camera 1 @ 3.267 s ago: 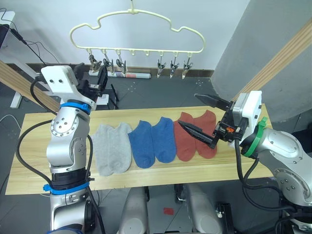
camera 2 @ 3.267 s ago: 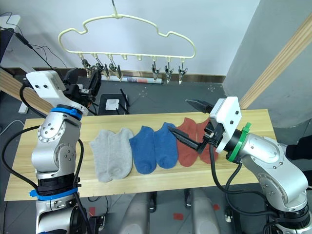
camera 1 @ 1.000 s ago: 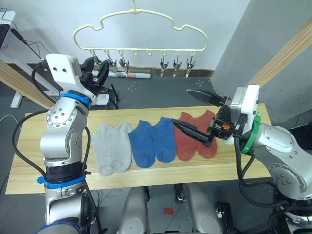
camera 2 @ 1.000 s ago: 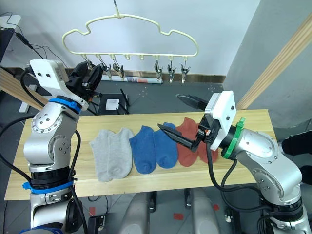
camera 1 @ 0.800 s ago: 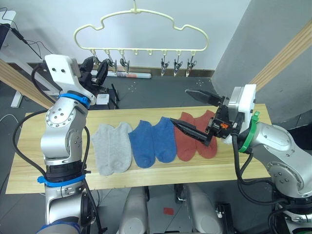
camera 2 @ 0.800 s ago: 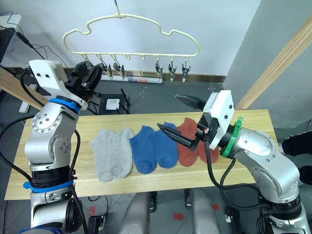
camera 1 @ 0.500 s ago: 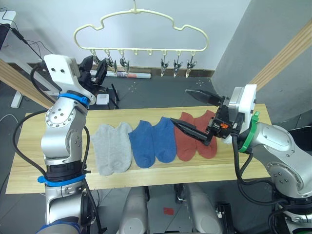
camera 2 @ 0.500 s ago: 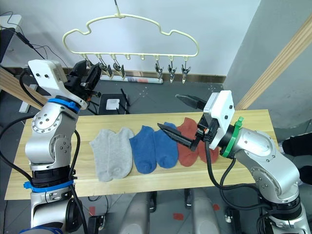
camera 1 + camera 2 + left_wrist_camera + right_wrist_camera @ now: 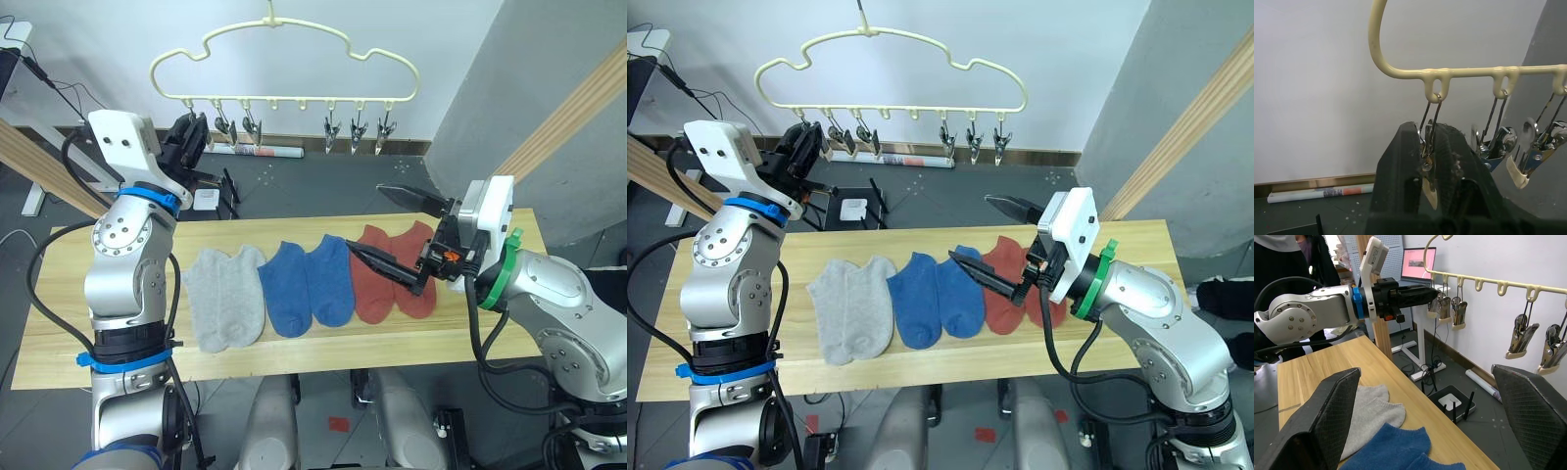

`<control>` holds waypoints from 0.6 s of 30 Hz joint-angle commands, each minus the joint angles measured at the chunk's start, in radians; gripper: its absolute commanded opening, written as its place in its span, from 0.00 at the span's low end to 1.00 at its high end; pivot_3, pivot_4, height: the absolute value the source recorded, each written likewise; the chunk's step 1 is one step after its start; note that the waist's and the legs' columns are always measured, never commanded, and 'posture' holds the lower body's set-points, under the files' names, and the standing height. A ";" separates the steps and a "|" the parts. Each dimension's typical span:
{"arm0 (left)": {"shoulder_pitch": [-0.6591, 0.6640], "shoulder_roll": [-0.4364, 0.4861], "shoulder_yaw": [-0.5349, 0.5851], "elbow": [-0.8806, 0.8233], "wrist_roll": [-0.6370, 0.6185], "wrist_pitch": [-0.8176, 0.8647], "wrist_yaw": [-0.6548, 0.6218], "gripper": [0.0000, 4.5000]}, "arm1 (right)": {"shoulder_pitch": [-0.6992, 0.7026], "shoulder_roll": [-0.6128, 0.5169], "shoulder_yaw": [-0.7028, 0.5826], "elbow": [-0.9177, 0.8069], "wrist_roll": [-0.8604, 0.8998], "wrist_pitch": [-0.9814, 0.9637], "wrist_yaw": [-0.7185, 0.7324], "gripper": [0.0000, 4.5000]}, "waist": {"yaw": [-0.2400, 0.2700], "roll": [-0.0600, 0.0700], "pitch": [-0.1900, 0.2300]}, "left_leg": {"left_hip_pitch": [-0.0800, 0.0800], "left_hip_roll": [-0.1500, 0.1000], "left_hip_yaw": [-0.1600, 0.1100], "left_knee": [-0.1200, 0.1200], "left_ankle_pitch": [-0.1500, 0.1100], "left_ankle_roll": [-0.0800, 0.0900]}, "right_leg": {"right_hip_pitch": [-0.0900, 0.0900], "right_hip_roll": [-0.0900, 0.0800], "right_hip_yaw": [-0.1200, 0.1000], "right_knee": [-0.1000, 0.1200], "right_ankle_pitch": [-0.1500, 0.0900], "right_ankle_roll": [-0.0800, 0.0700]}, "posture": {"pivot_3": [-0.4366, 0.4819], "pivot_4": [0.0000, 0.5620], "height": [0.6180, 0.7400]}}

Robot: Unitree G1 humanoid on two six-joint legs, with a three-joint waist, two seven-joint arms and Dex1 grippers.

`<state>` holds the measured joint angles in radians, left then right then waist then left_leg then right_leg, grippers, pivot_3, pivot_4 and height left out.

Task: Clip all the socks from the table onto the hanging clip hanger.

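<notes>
- Nearest, six socks lie flat in a row on the table [image 9: 59, 294], none lifted: grey pair [image 9: 223, 297], blue pair [image 9: 306, 284], rust red pair [image 9: 394, 266].
- The right hand [image 9: 392, 230] hovers over the red pair, fingers spread wide and empty, seemingly poised to take one.
- Farther back, the left hand [image 9: 1426, 161] is raised to the clip hanger [image 9: 284, 59], fingers pinched on its end clip [image 9: 1429, 178], probably to squeeze it open for a sock.
</notes>
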<state>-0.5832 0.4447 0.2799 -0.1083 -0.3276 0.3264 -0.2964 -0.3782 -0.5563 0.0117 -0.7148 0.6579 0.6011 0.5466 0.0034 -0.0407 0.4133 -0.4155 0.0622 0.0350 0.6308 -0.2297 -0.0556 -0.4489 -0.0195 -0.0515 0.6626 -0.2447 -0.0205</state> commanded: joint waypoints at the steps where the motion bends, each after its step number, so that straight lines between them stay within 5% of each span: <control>1: -0.003 0.015 0.005 -0.027 0.008 -0.028 -0.004 0.03 | 0.008 -0.009 -0.024 -0.038 0.007 -0.018 0.008 1.00 | 0.000 0.000 0.000 | 0.000 0.000 0.000 0.000 0.000 0.000 | 0.000 0.000 0.000 0.000 0.000 0.000 | 0.46 0.79 1.00; 7: 0.001 0.021 0.001 -0.025 0.003 -0.032 -0.027 0.03 | 0.026 -0.021 -0.007 -0.025 -0.016 -0.018 0.008 1.00 | 0.000 0.000 0.000 | 0.000 0.000 0.000 0.000 0.000 0.000 | 0.000 0.000 0.000 0.000 0.000 0.000 | 0.46 0.79 1.00; 12: -0.011 0.040 -0.002 -0.015 -0.028 -0.019 -0.096 0.03 | 0.103 -0.045 0.088 0.082 -0.220 0.017 -0.098 1.00 | 0.002 0.000 0.000 | 0.000 0.000 0.000 0.000 0.000 0.000 | 0.000 0.000 0.000 0.000 0.000 0.000 | 0.46 0.80 1.00; 18: -0.035 0.064 -0.005 0.013 -0.033 -0.009 -0.130 0.03 | 0.116 0.104 0.119 0.322 -0.447 -0.039 -0.331 1.00 | 0.001 0.000 0.000 | 0.000 0.000 0.001 0.000 0.001 -0.001 | -0.001 0.000 0.001 0.001 0.000 0.000 | 0.46 0.82 1.00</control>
<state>-0.6031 0.4909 0.2703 -0.0687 -0.3481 0.3249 -0.4110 -0.2610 -0.4682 0.1236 -0.4241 0.2723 0.6102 0.2733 0.0044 -0.0406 0.4134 -0.4155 0.0625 0.0364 0.6306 -0.2288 -0.0571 -0.4506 -0.0196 -0.0506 0.6635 -0.2448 -0.0205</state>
